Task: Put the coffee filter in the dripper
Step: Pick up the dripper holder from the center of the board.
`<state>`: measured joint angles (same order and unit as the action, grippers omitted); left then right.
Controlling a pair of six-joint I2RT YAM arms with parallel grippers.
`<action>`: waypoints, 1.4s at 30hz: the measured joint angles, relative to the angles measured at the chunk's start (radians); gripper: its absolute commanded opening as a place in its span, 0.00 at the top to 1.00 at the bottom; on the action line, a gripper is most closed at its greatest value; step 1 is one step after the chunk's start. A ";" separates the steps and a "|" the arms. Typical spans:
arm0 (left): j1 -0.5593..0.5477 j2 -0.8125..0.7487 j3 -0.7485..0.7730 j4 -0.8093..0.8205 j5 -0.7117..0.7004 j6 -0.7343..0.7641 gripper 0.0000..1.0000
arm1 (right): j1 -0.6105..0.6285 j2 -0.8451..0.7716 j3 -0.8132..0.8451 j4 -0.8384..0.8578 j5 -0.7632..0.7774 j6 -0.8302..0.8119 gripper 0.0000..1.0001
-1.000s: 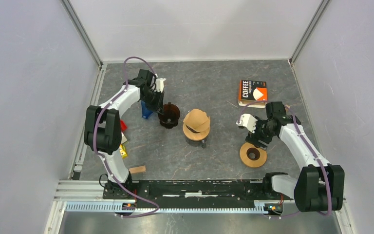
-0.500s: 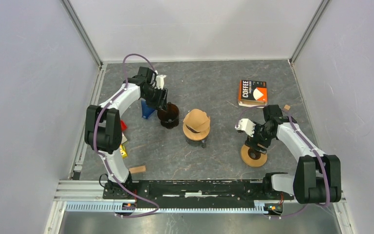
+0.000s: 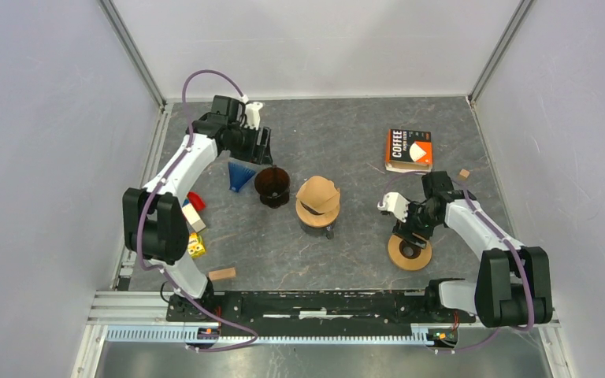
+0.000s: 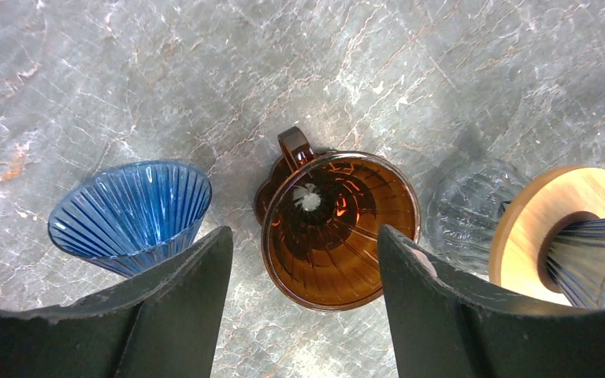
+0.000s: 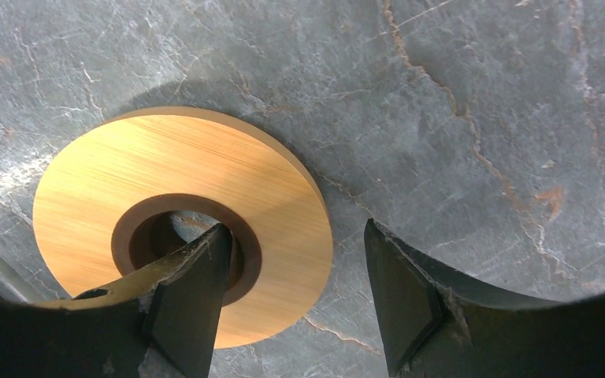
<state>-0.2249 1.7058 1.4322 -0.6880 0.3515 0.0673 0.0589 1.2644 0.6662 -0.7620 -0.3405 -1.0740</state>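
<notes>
Top view: my left gripper (image 3: 258, 150) hung at upper left, jaws wide, just above the amber dripper (image 3: 272, 186), with the blue dripper (image 3: 240, 175) beside it. My right gripper (image 3: 408, 230), at lower right, stood open over the wooden ring (image 3: 410, 253). A coffee filter stood in the dripper at centre, and the filter box (image 3: 408, 150) was at upper right. Neither gripper held a filter, but I judged the fetching step already done. Next I would close my right gripper on the wooden ring. The tan cone (image 3: 317, 197) at centre was the filter.

Left wrist view: the amber dripper sat empty between the spread fingers. A clear ribbed piece (image 4: 469, 209) at right was half hidden.

Right wrist view: one finger sat in the ring's hole, the other outside its rim over the counter (image 5: 480, 118), not closed. The box was out of frame.
</notes>
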 measured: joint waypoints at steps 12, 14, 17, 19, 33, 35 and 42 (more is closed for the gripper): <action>0.000 -0.061 0.003 0.010 0.028 0.000 0.25 | 0.010 0.013 0.009 -0.009 0.001 0.018 0.72; 0.000 -0.073 0.003 0.010 0.036 0.000 0.24 | 0.010 0.037 0.068 -0.033 -0.007 0.025 0.81; 0.000 -0.102 0.003 0.014 0.048 0.000 0.24 | 0.010 0.085 0.215 -0.062 -0.028 0.047 0.86; 0.000 -0.128 0.001 0.026 0.051 0.000 0.24 | 0.014 0.120 0.332 -0.071 -0.042 0.071 0.87; -0.033 -0.201 -0.027 0.220 0.090 -0.126 0.22 | 0.288 0.528 1.072 0.019 0.068 0.431 0.89; -0.041 -0.201 -0.027 0.252 0.095 -0.156 0.21 | 0.325 0.593 1.162 0.043 0.086 0.480 0.89; -0.054 -0.188 -0.035 0.376 0.115 -0.262 0.21 | 0.446 0.682 1.248 0.134 0.145 0.610 0.89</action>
<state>-0.2787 1.5173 1.3968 -0.3119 0.4664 -0.1947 0.5045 1.9465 1.9144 -0.6285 -0.1959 -0.4641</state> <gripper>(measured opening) 0.788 0.431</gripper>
